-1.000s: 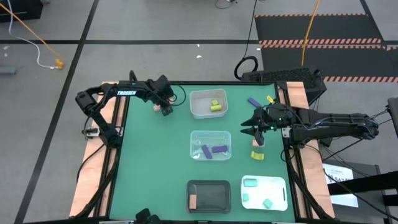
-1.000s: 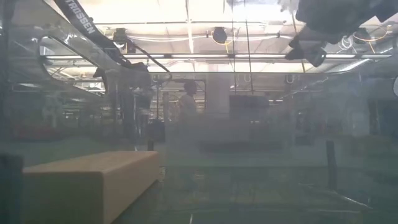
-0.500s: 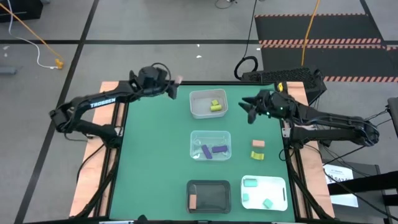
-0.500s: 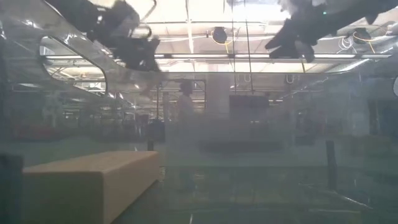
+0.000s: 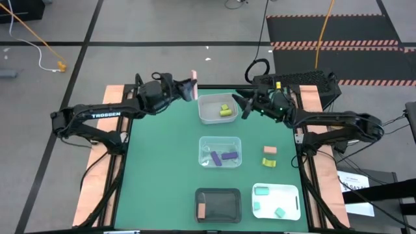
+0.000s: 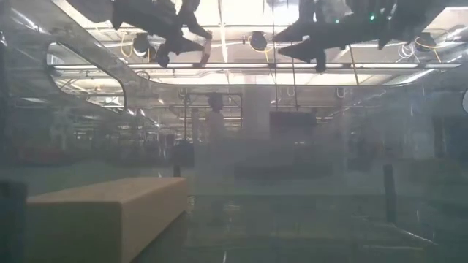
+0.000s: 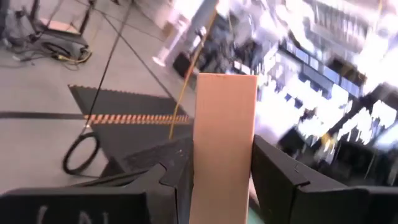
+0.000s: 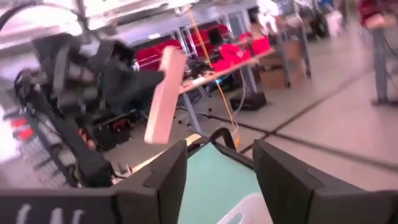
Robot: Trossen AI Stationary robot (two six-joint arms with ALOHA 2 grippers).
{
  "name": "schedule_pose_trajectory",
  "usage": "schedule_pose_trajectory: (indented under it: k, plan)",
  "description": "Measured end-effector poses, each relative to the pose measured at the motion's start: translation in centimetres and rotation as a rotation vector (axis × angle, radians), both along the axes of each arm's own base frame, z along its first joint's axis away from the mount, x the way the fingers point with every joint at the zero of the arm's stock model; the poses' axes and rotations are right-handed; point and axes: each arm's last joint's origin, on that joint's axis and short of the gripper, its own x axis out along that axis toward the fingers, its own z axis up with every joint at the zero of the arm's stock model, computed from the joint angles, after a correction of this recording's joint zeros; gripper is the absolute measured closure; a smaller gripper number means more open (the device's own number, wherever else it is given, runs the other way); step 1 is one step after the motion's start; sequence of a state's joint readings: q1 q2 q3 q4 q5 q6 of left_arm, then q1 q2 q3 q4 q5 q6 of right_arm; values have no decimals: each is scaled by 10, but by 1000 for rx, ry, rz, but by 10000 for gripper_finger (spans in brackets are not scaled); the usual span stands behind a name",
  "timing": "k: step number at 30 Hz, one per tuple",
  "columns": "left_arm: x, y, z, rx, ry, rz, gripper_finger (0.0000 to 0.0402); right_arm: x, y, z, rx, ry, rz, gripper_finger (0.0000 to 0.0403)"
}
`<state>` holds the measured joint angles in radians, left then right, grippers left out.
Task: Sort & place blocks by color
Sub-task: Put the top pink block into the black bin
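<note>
My left gripper [image 5: 187, 88] hangs high over the table's far edge, shut on a salmon-pink block [image 5: 194, 83], which fills the left wrist view as a tall slab [image 7: 224, 137]. My right gripper [image 5: 242, 107] is open and empty beside the far clear tray [image 5: 218, 117], facing the left gripper; its wrist view shows that block [image 8: 165, 106] ahead. Yellow-green blocks [image 5: 225, 110] lie in the far clear tray and purple blocks [image 5: 229, 155] in the middle one. A salmon block [image 5: 270, 150] and a yellow-green block [image 5: 269, 162] rest flat on the mat. My left gripper pinches the salmon-pink block between its two fingers [image 7: 180, 177] on the block's two long side faces, at its nearer half [image 7: 221, 193]. The fingers lie roughly level, pointing toward the table's right. The block sticks out past the fingertips, lifted clear of the table.
A black tray [image 5: 218, 194] with a salmon block [image 5: 201, 210] and a white tray [image 5: 290, 193] with mint blocks [image 5: 261, 191] sit at the near edge. Open green mat spans the left half [image 5: 159, 162]. The low view shows a salmon block [image 6: 102, 212] close up.
My left gripper has risen from the mat at the far left with the salmon-pink block and swung toward the table's right along the far edge; the block is now lifted clear. My right gripper has moved from above the right-side blocks toward the far edge and leftward.
</note>
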<state>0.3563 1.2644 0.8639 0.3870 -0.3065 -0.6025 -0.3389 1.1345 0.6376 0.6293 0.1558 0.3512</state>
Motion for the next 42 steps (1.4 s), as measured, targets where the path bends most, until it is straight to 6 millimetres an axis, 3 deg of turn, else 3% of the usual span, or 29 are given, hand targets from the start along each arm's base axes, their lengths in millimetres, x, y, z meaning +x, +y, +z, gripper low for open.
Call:
schedule_pose_trajectory:
  k: [6,11,22,30,42]
  plan:
    - [8,-9,5,-52,-168,44,275,17,-5,-12,-219,65,11,184]
    - [12,-10,17,-11,-345,35,275,26,-7,-10,-424,29,-22,172]
    - [33,-11,14,-50,-475,-4,275,77,-3,13,-722,108,-27,175]
    - [39,-16,23,-2,-469,-16,275,100,-4,27,-769,111,-58,175]
    - [45,-25,18,-26,-450,-49,275,106,-7,44,-751,78,-99,199]
